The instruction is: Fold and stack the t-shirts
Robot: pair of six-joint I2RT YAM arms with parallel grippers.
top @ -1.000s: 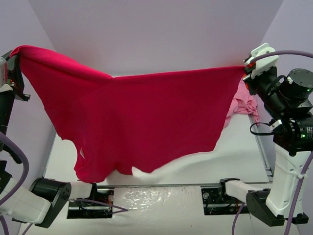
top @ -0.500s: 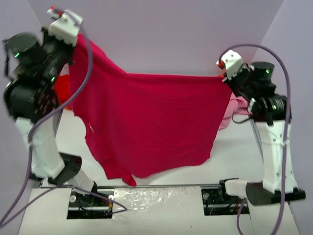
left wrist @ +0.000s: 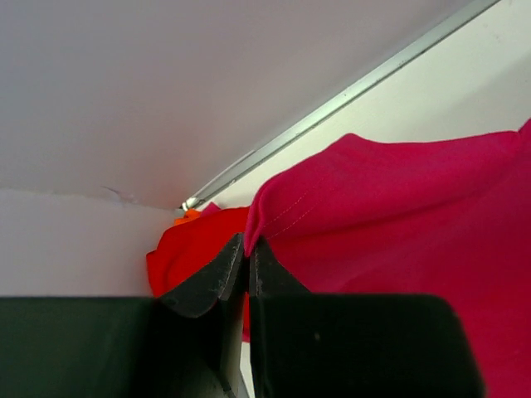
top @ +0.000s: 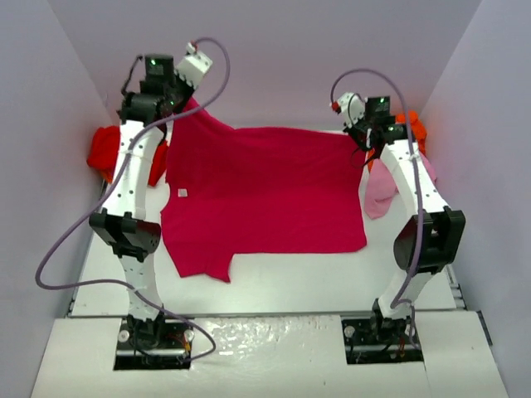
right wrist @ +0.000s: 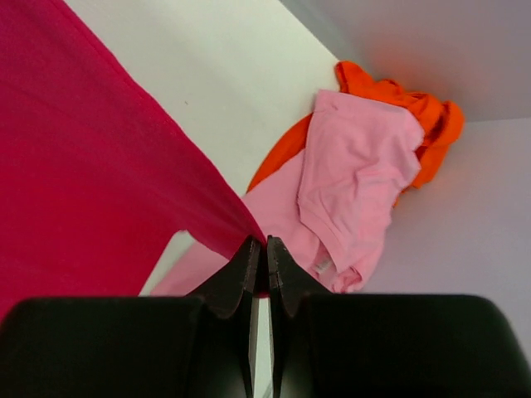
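Evidently handles soft, light, limp. Grips crimson t-shirt [top: 265, 199] with left claw [left wrist: 247, 240] and right claw [right wrist: 265, 242], both clamped on its far corners; best taken by corners.

Bright, even, diffuse light; glare on near table [top: 265, 332] edge; jaws dark, slightly blurred.

Noted: crimson-magenta cloth t-shirt [top: 265, 199], plain, unpatterned, bearing a small white label [top: 182, 192]. Bright red crumpled cloth shirt [top: 104, 151], plain. Pale pink soft cloth shirt [right wrist: 357, 166], plain. Orange cloth shirt [right wrist: 431, 116], plain. White flat table [top: 332, 265]; pale lilac walls [top: 282, 58].
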